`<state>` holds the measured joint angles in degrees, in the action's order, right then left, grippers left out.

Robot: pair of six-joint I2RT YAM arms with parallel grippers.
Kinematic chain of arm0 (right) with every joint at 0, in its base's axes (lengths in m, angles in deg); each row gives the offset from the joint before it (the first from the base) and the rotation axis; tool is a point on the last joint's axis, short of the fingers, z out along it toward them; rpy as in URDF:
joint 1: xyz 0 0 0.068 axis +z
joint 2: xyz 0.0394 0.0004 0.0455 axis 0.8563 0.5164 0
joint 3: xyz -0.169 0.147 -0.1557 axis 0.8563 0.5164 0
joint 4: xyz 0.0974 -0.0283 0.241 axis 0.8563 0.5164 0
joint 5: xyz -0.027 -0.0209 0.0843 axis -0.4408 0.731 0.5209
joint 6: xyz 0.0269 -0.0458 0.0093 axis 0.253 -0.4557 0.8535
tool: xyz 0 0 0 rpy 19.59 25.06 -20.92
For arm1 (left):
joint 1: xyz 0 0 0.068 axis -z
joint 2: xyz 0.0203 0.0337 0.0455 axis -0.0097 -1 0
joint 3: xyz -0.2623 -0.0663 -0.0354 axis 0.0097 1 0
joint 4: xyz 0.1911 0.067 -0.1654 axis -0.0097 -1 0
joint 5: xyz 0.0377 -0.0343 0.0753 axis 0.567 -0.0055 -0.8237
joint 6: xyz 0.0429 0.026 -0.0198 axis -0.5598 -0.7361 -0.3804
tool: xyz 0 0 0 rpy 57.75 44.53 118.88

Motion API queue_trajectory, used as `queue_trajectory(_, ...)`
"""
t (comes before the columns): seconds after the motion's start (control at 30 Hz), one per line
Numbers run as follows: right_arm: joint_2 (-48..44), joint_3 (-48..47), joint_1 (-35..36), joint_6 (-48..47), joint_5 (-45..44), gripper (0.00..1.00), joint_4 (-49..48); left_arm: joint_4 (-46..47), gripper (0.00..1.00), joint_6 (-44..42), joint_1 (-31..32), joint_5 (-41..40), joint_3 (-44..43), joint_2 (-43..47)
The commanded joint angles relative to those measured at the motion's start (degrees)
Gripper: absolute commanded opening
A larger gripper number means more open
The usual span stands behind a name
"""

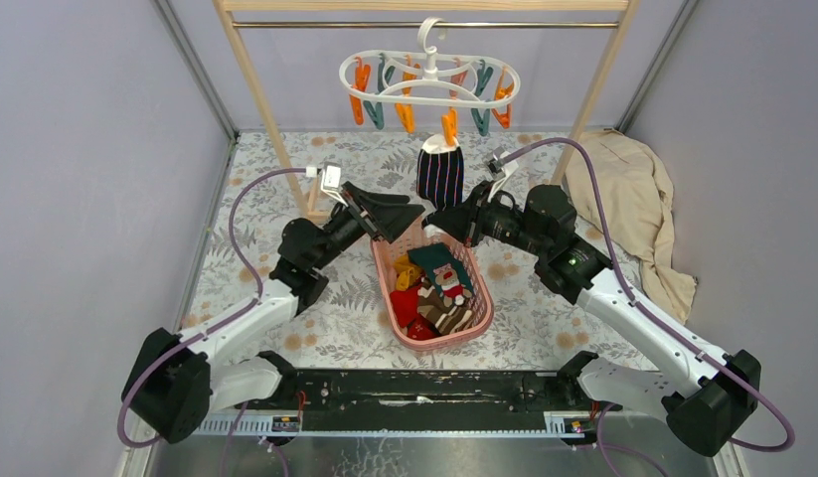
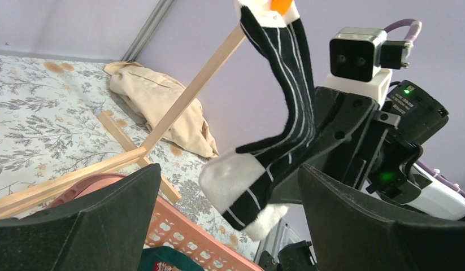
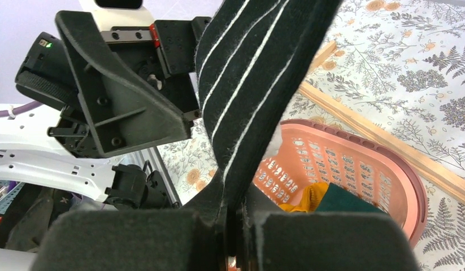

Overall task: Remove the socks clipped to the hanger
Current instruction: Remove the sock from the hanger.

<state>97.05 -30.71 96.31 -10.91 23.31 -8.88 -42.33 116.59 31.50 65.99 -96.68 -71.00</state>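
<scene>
- Now you are on what looks like the final sock: the black, white-striped fabric sock (image 1: 440,174) hangs above the far rim of the pink perforated plastic basket (image 1: 483,304), held by one orange clip (image 1: 449,126) of the white oval plastic hanger (image 1: 429,72).
- Your right gripper (image 3: 233,226) pinches the sock's lower part just above the basket; your left gripper (image 1: 397,217) gapes wide and empty over the basket's far-left rim.
- Next, I judge, you need a steady pull down toward the basket until the clip lets go.

A white plastic oval hanger (image 1: 429,79) hangs from a wooden rack (image 1: 275,139). One black white-striped sock (image 1: 441,171) dangles from an orange clip (image 1: 449,124), its lower end at the closed right tool (image 1: 450,221). The left tool (image 1: 387,212), spread wide, hovers over a pink plastic basket (image 1: 439,341) of socks (image 1: 439,288).
</scene>
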Motion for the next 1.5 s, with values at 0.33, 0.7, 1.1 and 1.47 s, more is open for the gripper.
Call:
queue_trajectory(0.33,-0.8,-3.6,0.3,-1.1,3.4,0.0,0.1,17.9,0.89,4.2,-1.1,5.4,-4.2,-9.6)
queue_trajectory(0.7,-0.5,-3.9,0.3,-1.8,3.0,0.0,0.8,19.8,0.44,5.8,-1.2,9.2,-6.1,-12.1)
queue_trajectory(1.1,-1.0,-3.7,0.3,-1.9,1.5,0.0,1.2,16.5,0.09,5.4,-1.2,11.2,-8.0,-12.3)
queue_trajectory(1.47,-1.8,-3.9,0.2,-1.6,0.5,0.18,2.7,8.7,0.0,3.2,-1.2,11.5,-9.7,-10.4)
